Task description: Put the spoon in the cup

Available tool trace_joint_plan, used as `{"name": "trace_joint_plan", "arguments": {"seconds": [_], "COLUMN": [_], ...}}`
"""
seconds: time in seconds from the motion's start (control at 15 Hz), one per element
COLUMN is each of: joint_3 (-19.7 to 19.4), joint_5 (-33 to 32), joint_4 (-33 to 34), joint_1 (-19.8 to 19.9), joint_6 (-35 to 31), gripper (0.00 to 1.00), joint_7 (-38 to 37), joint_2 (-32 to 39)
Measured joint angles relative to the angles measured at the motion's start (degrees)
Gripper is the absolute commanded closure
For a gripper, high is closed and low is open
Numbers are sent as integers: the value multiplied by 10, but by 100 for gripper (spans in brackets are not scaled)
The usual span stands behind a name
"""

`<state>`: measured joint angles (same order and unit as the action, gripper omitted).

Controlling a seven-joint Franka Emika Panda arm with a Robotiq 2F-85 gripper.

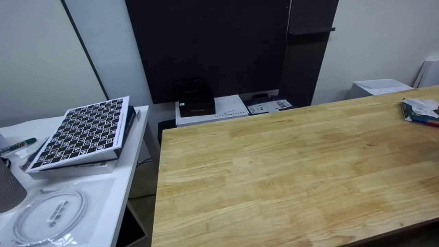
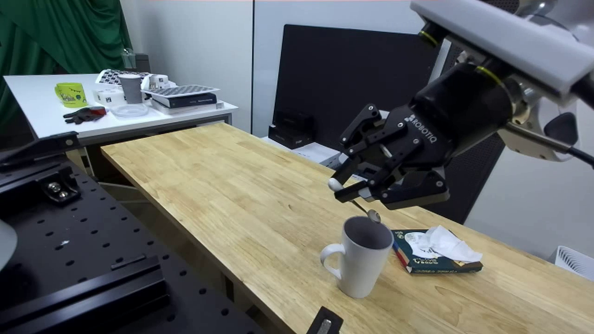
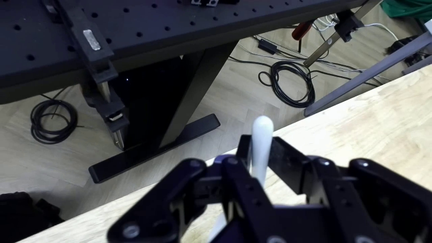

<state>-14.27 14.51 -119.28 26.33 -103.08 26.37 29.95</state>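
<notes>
The gripper [image 2: 346,185] clamps the teaspoon [image 3: 262,146] (likely light, stiff, slightly slick) by its white handle [image 2: 334,184], a sensible hold.

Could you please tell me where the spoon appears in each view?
In an exterior view: the spoon is right of centre in the gripper, its bowl seen by the rim of the cup.
In an exterior view where the table fills the lower right: not in it.
In the wrist view: its white handle is just right of centre, between the fingers.
Shared landmark: the table, visible in all three views.
</notes>
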Motion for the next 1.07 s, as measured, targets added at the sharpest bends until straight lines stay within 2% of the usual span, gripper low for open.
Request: {"name": "trace_joint_plan", "arguments": {"seconds": [1.07], "joint_3": [-4], "joint_5": [5], "joint_4": [4], "joint_1": [28], "joint_6": [-18], "gripper": [95], "joint_7": [10], "joint_2": [17]}}
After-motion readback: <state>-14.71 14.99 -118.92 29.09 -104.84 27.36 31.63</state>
